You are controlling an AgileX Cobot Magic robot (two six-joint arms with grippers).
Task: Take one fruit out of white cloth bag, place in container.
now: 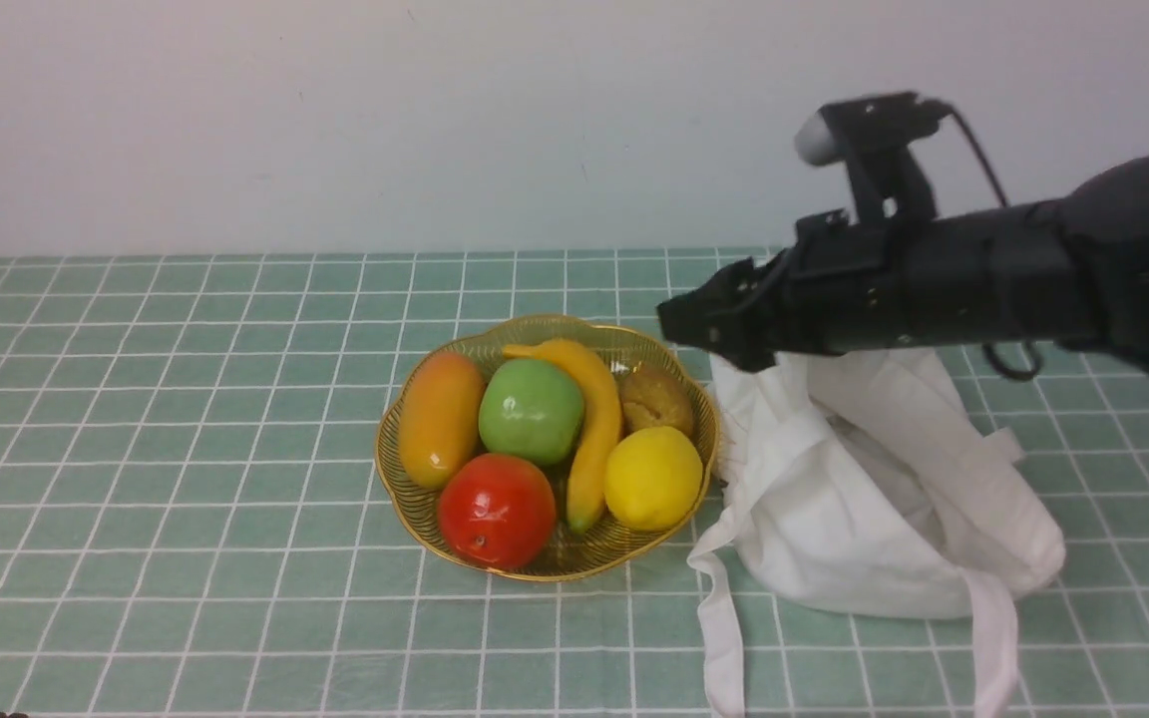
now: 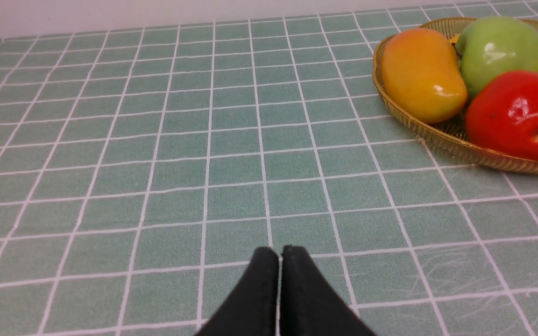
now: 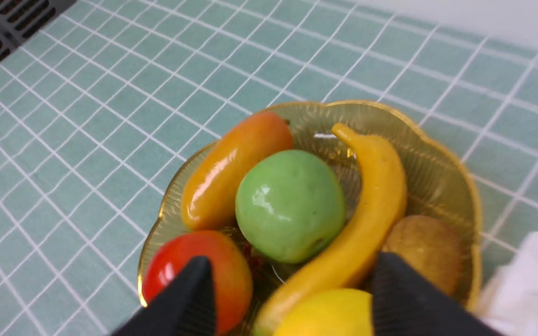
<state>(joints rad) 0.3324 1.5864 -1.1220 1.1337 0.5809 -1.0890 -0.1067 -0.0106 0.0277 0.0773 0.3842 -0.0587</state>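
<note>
1. Left gripper (image 2: 279, 255): the jaws are pressed together with nothing between them, low over the green checked tablecloth (image 2: 157, 163). The container lies farther out.
2. White cloth bag (image 1: 874, 489): it sits slumped on the tablecloth, just beside the container on the robot's right. 2 strap handles (image 1: 719, 638) trail toward the robot.
3. Container (image 1: 390, 469): it holds 6 fruits.
   - The lemon (image 1: 652, 478) lies inside at the near right, against the rim on the bag side and touching the banana (image 1: 594, 429).
   - A red fruit (image 1: 496, 511) lies near centre.
   - Behind these lie the mango (image 1: 440, 417), the green apple (image 1: 531, 411) and a brown fruit (image 1: 654, 399).
4. Right gripper (image 1: 679, 321): it hangs above the far right rim of the container and above the bag's top. The jaws are spread apart and empty. In the right wrist view, the lemon (image 3: 325, 312) shows below, between the 2 fingers (image 3: 189, 298).
5. A plain white wall (image 1: 335, 120) stands behind the table.
</note>
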